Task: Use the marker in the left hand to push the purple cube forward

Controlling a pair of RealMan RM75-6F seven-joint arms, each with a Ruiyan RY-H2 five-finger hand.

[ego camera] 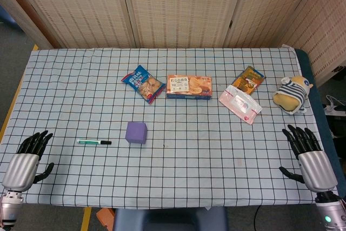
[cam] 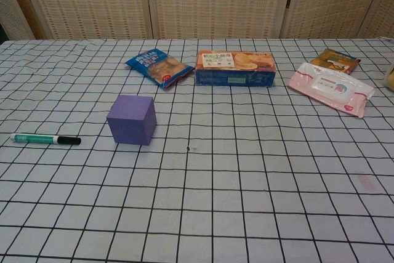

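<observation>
marker (ego camera: 94, 142) lying left of purple cube (ego camera: 136, 132), untouched

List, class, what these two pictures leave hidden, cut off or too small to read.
- Left hand and right hand: head view only; the chest view's side edges exclude them.
- Plush toy: chest view's right edge cuts off all but a sliver.
- Biscuit box and blue snack bag: print too small to read in either view.
- Orange packet: partly hidden behind the wipes pack in the chest view.
- Marker: label too small.
</observation>
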